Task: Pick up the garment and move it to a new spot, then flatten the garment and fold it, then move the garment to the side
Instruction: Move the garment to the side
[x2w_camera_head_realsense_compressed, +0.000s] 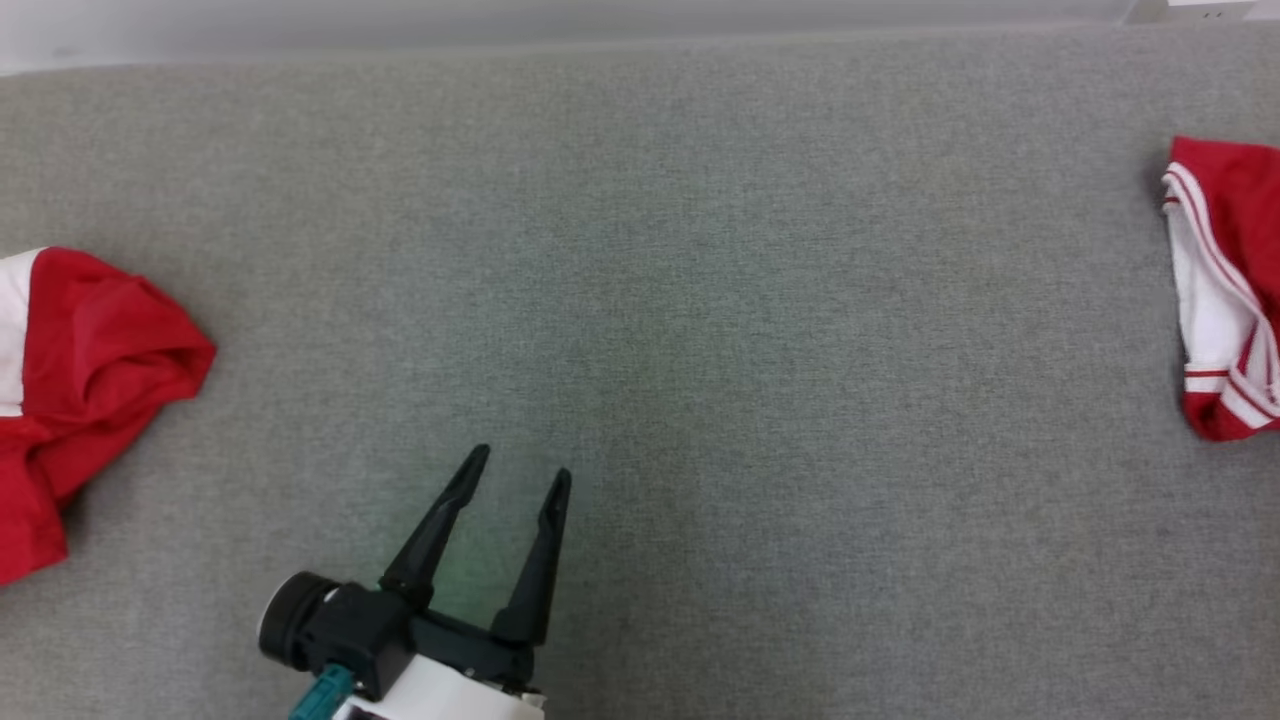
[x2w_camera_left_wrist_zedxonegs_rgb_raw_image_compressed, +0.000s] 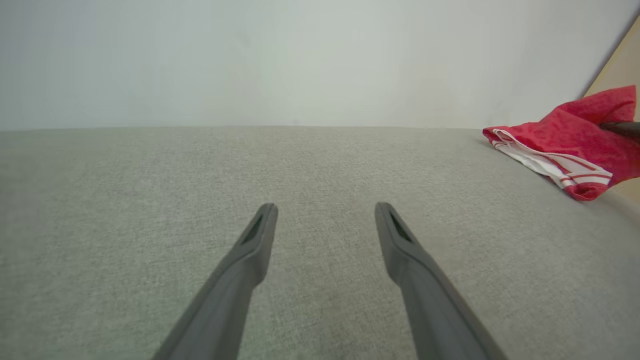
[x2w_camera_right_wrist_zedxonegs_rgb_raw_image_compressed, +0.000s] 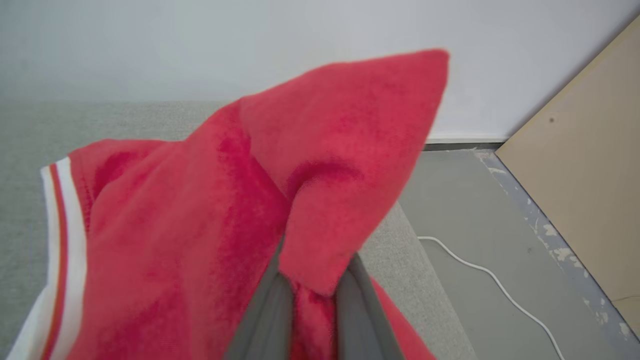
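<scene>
Garment (x2w_camera_head_realsense_compressed: 1222, 300), red with white stripes, sits bunched at the grey counter's (x2w_camera_head_realsense_compressed: 700, 300) right edge, a fold pinched tight between the right gripper's (x2w_camera_right_wrist_zedxonegs_rgb_raw_image_compressed: 314, 295) fingers. The left gripper's (x2w_camera_head_realsense_compressed: 522, 462) fingers stand spread above the counter, holding nothing; a second red garment (x2w_camera_head_realsense_compressed: 90, 380) lies far left.

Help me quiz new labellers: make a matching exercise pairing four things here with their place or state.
Things
1. left gripper
2. right gripper
3. thin white cable
4. flat tan board
States
A. lying on the grey floor
B. shut on the red garment with white striped trim
C. open over the grey fabric surface
D. at the floor's right edge
Pairs: 1-C, 2-B, 3-A, 4-D
</scene>
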